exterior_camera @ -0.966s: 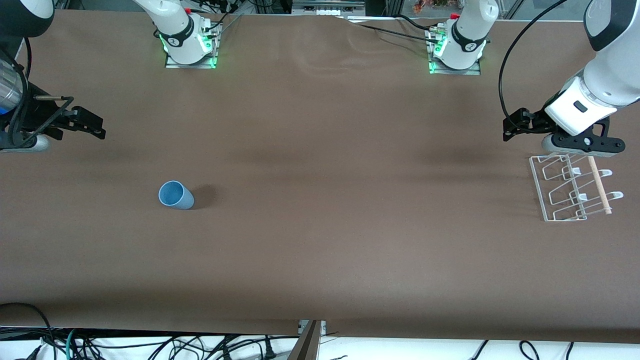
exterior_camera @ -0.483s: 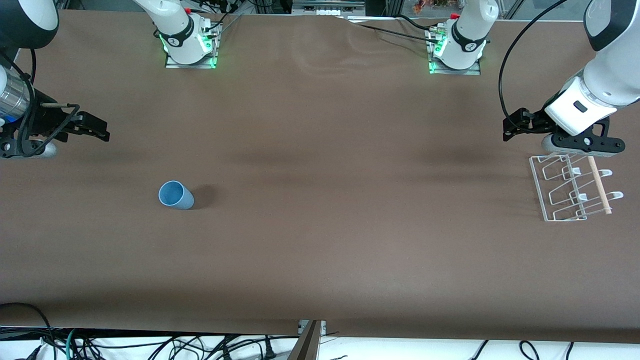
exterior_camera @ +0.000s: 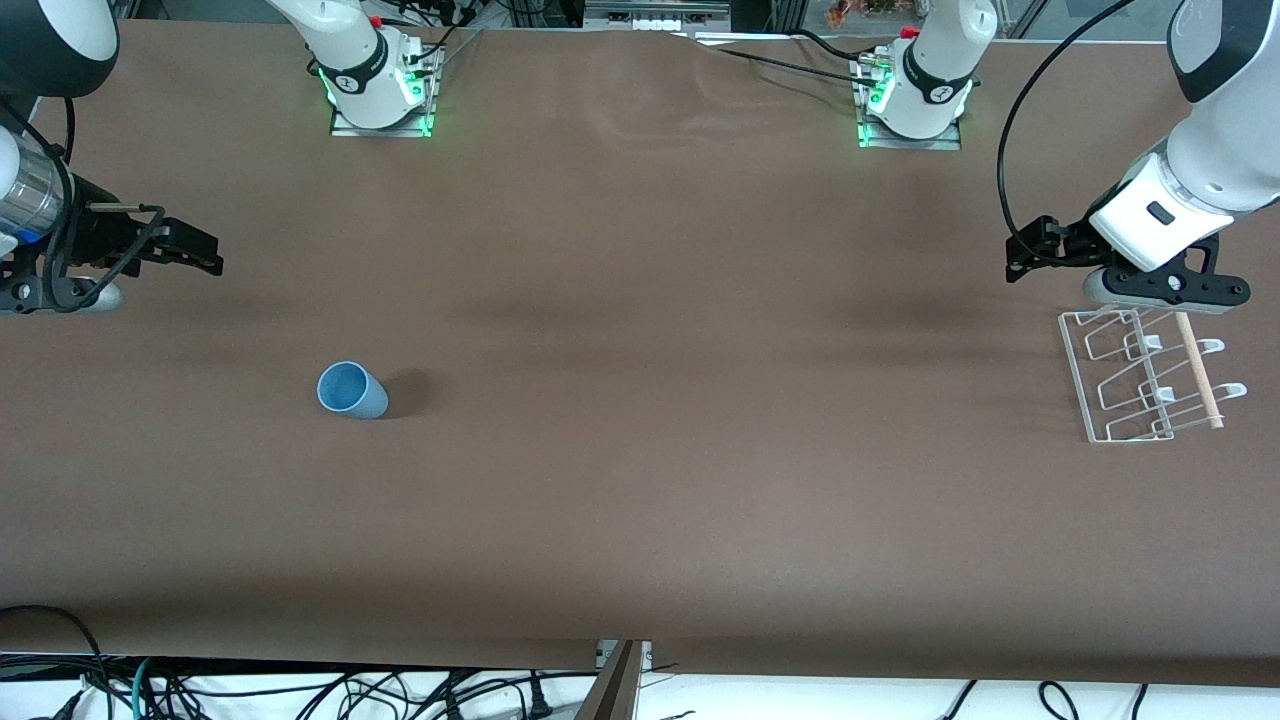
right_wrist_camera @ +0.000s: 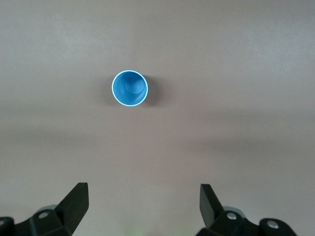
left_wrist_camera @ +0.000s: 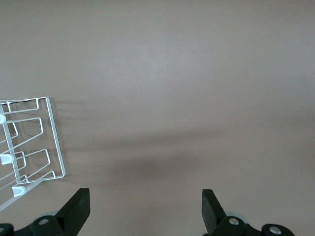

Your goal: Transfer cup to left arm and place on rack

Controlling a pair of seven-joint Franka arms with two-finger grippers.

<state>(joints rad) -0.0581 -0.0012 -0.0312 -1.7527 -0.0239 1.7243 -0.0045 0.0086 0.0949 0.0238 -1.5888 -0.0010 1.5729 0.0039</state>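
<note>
The light-blue cup (exterior_camera: 351, 390) stands upright, mouth up, on the brown table toward the right arm's end. It also shows in the right wrist view (right_wrist_camera: 130, 88), well apart from the fingers. My right gripper (exterior_camera: 45, 293) is open and empty over the table at that end, away from the cup; the right wrist view (right_wrist_camera: 142, 201) shows its jaws wide apart. The rack (exterior_camera: 1140, 375), with its pale wooden rod, sits at the left arm's end and shows in the left wrist view (left_wrist_camera: 29, 147). My left gripper (exterior_camera: 1168, 290) hangs open and empty over the table at the rack's edge (left_wrist_camera: 146, 206).
Two arm bases with green lights (exterior_camera: 380, 95) (exterior_camera: 910, 105) stand along the table's edge farthest from the camera. A black cable (exterior_camera: 1010, 150) loops by the left arm. Loose cables (exterior_camera: 300, 690) lie below the table's edge nearest the camera.
My right gripper has barely moved. The cup, the rack and the left arm have not moved.
</note>
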